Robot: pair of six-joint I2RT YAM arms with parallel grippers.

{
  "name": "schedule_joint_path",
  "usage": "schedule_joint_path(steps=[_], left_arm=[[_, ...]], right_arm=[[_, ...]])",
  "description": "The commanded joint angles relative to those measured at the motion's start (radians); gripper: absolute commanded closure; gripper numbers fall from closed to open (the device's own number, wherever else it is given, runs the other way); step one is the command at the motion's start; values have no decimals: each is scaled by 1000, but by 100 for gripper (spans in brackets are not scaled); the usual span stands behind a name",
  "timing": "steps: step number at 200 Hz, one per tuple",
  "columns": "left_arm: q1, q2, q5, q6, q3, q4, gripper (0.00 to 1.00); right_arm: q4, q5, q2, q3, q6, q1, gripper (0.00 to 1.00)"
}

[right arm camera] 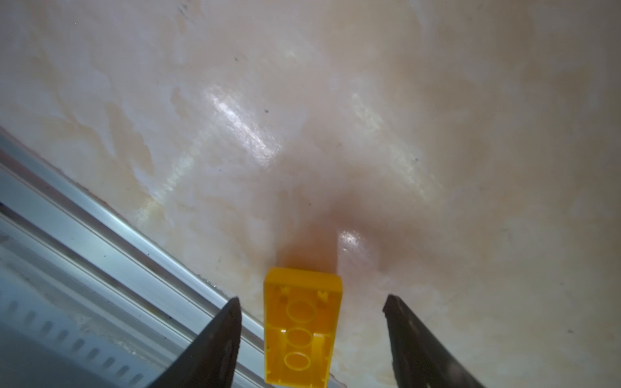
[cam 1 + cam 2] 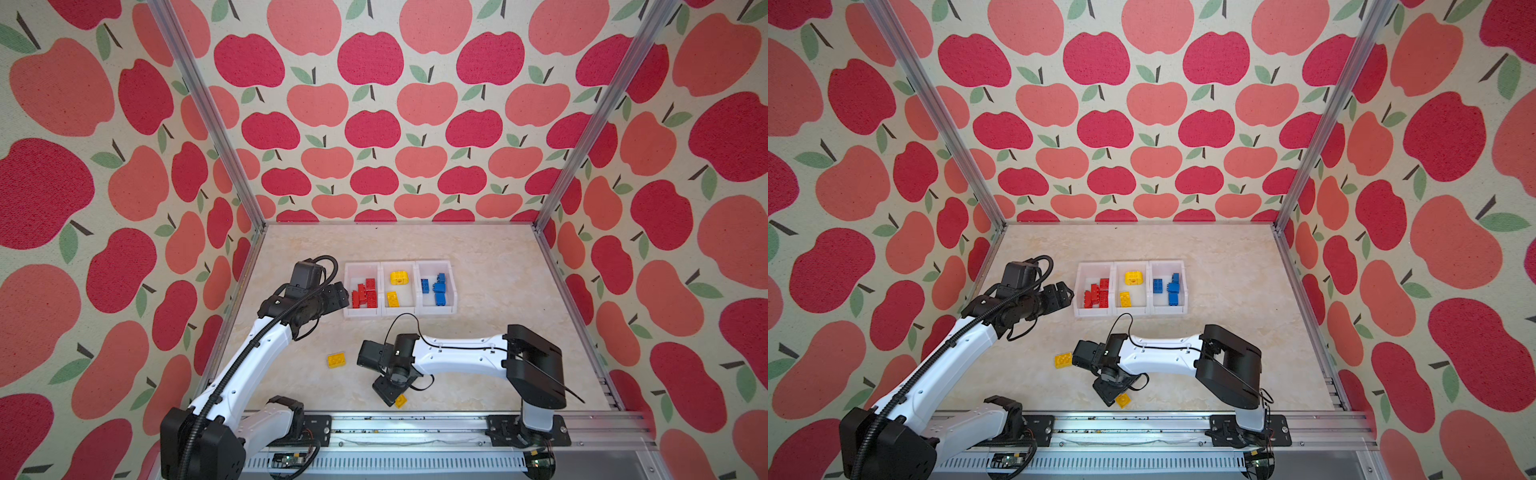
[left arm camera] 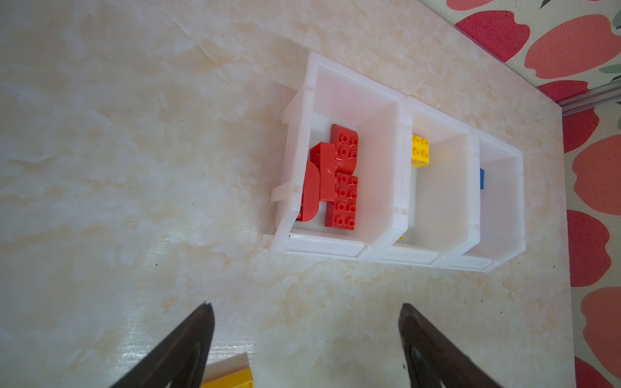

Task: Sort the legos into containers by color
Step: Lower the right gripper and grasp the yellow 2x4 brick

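Grasp stage, yellow sort: the right gripper (image 1: 311,299) hangs over an upturned yellow brick (image 1: 302,329) near the front rail (image 1: 100,242), jaws spread either side, touching nothing (hollow underside up); the left gripper (image 3: 305,305), spread and empty, faces the containers (image 2: 361,312). Next, judged: close squarely, lift, carry to the middle bin (image 2: 399,311); a second yellow brick (image 2: 336,360) lies loose

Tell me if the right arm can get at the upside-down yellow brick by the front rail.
Probably yes: the yellow brick lies between the parted jaws of the right gripper, neither jaw touching it and nothing in between.
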Motion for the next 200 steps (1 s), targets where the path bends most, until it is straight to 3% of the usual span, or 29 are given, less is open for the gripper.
schedule_joint_path(steps=[1, 18, 119, 200], left_arm=[[8, -15, 12, -12, -13, -11, 11], [9, -13, 14, -13, -13, -8, 11], [31, -17, 22, -8, -27, -5, 11], [41, -43, 36, -9, -33, 0, 11]], right_arm=[[-32, -4, 24, 30, -6, 12, 37], [-36, 1, 35, 36, -5, 15, 38], [-51, 13, 52, 39, 2, 16, 68], [-66, 52, -17, 36, 4, -39, 74]])
